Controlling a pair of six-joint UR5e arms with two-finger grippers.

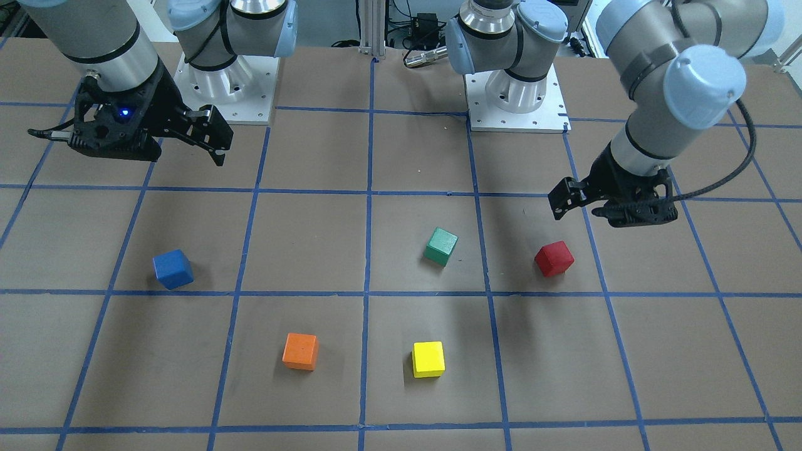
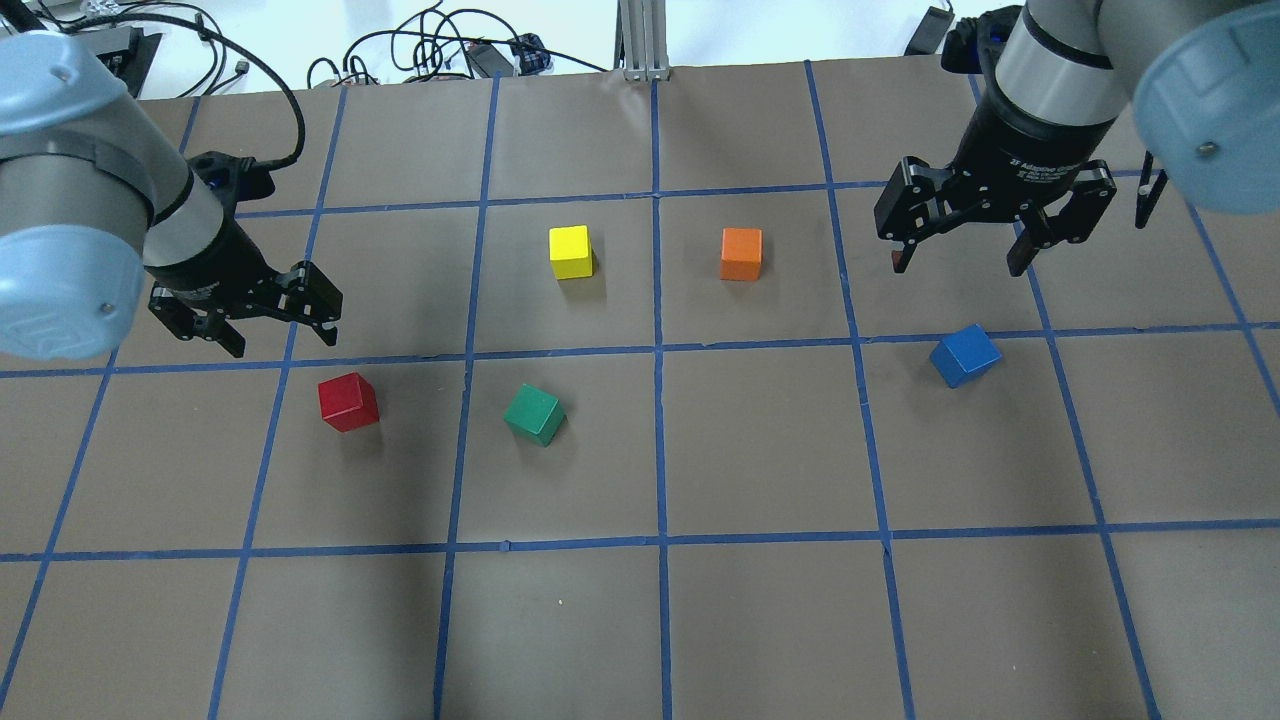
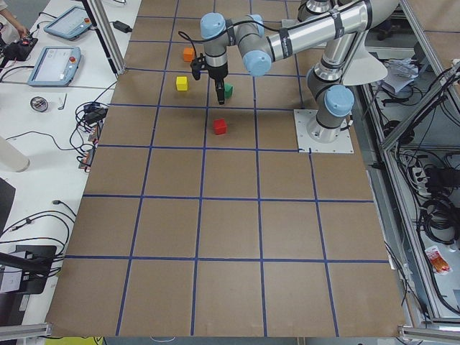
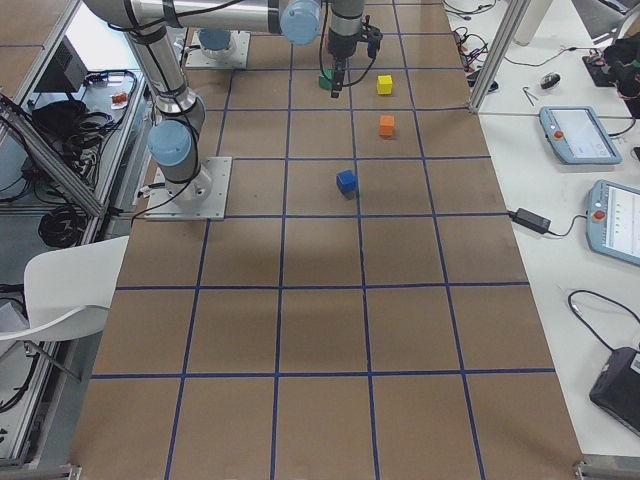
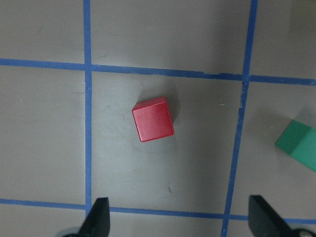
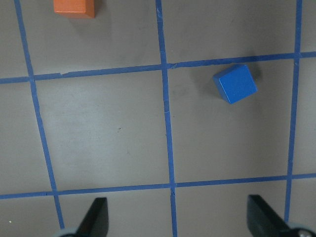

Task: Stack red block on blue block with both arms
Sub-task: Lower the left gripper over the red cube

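The red block (image 1: pixel 554 259) lies on the brown table, also in the overhead view (image 2: pixel 348 401) and the left wrist view (image 5: pixel 153 119). My left gripper (image 2: pixel 283 342) hovers open and empty just beyond it, and shows in the front view (image 1: pixel 589 213) too. The left wrist view shows its fingertips (image 5: pixel 98 217) wide apart, with the red block ahead of them. The blue block (image 1: pixel 173 269) lies on the robot's right side, also in the overhead view (image 2: pixel 965 355) and the right wrist view (image 6: pixel 235 83). My right gripper (image 2: pixel 960 265) hovers open and empty beyond it.
A green cube (image 2: pixel 534 414) lies close to the red block, towards the table's middle. A yellow cube (image 2: pixel 571 252) and an orange cube (image 2: pixel 741 253) lie farther out near the middle. Blue tape lines grid the table. The two arm bases (image 1: pixel 517 100) stand at the robot's edge.
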